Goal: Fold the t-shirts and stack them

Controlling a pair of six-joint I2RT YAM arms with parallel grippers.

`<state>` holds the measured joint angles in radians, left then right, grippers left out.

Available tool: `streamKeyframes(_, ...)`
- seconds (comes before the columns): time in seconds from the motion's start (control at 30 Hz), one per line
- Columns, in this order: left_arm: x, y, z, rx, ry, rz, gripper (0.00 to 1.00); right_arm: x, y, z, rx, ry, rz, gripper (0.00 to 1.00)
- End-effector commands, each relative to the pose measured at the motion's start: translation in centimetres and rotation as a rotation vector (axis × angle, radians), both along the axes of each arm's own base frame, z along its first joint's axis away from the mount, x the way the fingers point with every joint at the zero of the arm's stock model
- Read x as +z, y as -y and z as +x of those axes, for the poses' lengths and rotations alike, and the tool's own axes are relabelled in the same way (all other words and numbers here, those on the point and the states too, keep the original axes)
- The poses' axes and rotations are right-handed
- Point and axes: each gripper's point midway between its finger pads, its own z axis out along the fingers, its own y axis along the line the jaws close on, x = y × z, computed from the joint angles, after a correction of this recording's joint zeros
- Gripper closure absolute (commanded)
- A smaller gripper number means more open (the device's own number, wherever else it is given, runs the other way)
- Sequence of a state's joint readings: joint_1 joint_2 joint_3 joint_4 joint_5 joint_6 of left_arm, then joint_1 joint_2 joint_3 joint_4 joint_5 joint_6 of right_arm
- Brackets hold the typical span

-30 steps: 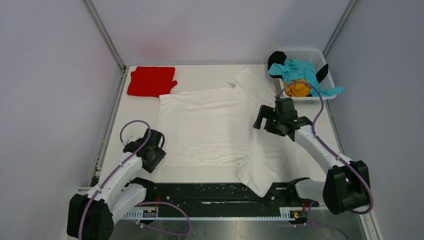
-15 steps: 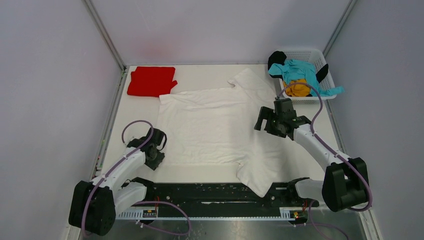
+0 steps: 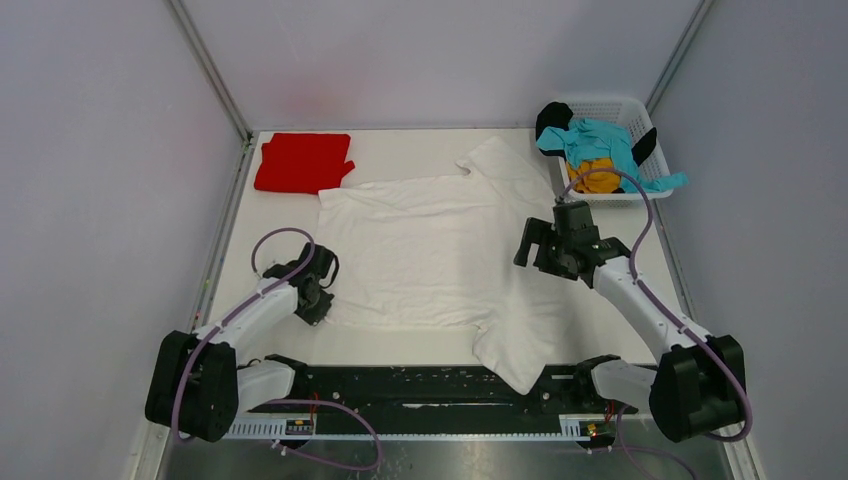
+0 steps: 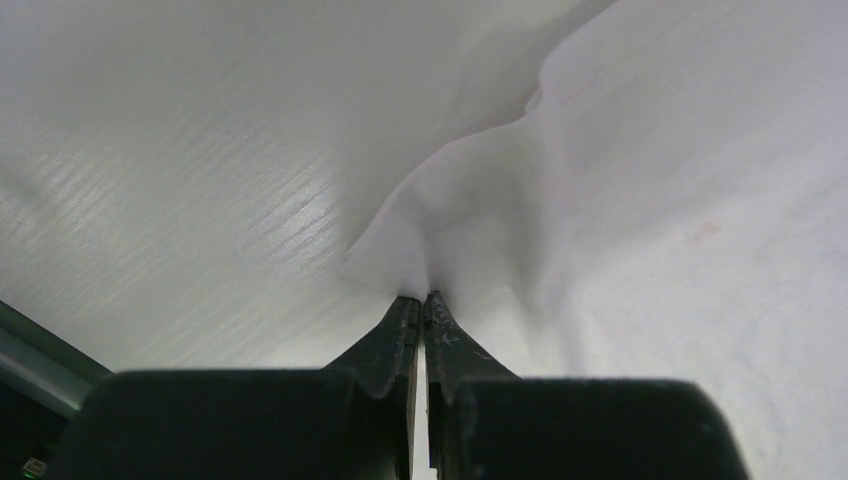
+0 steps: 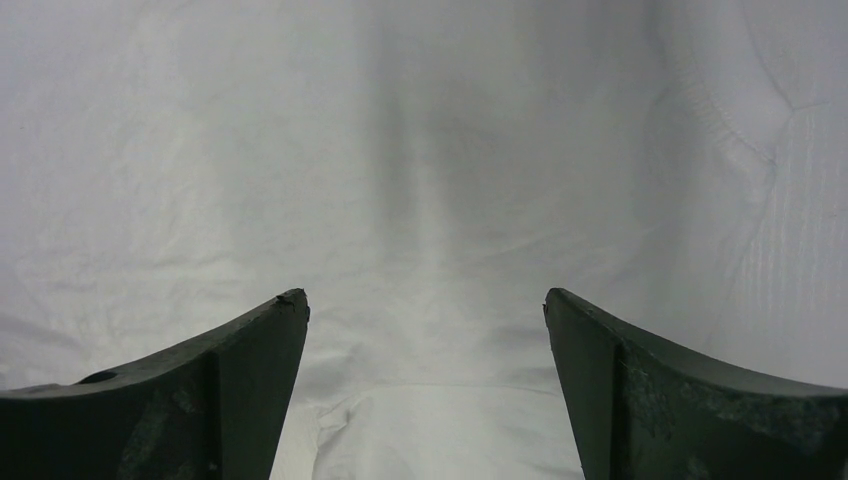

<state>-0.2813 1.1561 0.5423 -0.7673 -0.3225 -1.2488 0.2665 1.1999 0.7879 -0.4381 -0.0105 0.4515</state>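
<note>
A large white t-shirt [image 3: 420, 250] lies spread flat across the middle of the table. My left gripper [image 3: 322, 295] sits at its near left corner, shut on the white t-shirt's edge [image 4: 420, 270], which puckers up between the tips. My right gripper [image 3: 535, 243] hovers over the shirt's right side, jaws wide open with only cloth [image 5: 430, 200] below them. A folded red t-shirt [image 3: 303, 161] rests at the far left. Teal [image 3: 600, 140], orange [image 3: 598, 178] and black [image 3: 552, 118] t-shirts are heaped in the basket.
A white lattice basket [image 3: 630, 108] stands at the far right corner, a teal sleeve hanging over its rim. Metal frame posts and grey walls enclose the table. A black rail [image 3: 430, 385] runs along the near edge between the arm bases.
My left gripper moved up to the white shirt's near left corner and closed on its edge. The right gripper drifted slightly toward the near side, still open.
</note>
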Motion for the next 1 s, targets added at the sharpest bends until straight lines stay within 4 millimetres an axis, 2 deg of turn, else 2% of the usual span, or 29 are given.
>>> streamKeyframes(0.0, 0.1, -0.3, 0.3, -0.009, 0.026, 0.016, 1.00, 0.2, -0.7, -3.2, 0.093, -0.030, -0.007, 0.06)
streamKeyframes(0.13, 1.3, -1.0, 0.6, -0.018, 0.075, 0.048, 1.00, -1.0, -2.2, -8.6, 0.255, -0.110, -0.113, 0.09)
streamKeyframes(0.33, 1.7, -0.7, 0.7, -0.056, 0.086, 0.037, 1.00, -3.9, -4.9, -18.2, 0.518, -0.276, -0.149, 0.23)
streamKeyframes(0.5, 1.5, -0.6, 0.4, -0.060, 0.088, 0.023, 1.00, -5.5, -5.2, -22.9, 0.662, -0.387, -0.206, 0.33)
streamKeyframes(0.7, 1.5, -0.6, 0.0, -0.062, 0.101, 0.018, 1.00, -7.5, -7.0, -24.9, 0.740, -0.451, -0.178, 0.44)
streamKeyframes(0.83, 1.5, -0.7, -0.2, -0.060, 0.097, 0.015, 1.00, -9.1, -6.2, -24.8, 0.709, -0.494, -0.249, 0.52)
streamKeyframes(0.9, 1.5, -0.7, -0.4, -0.055, 0.090, 0.015, 1.00, -9.6, -5.4, -24.6, 0.680, -0.501, -0.296, 0.66)
streamKeyframes(0.97, 1.5, -0.8, -0.8, -0.053, 0.083, 0.015, 1.00, -9.5, -4.9, -24.8, 0.676, -0.512, -0.310, 0.85)
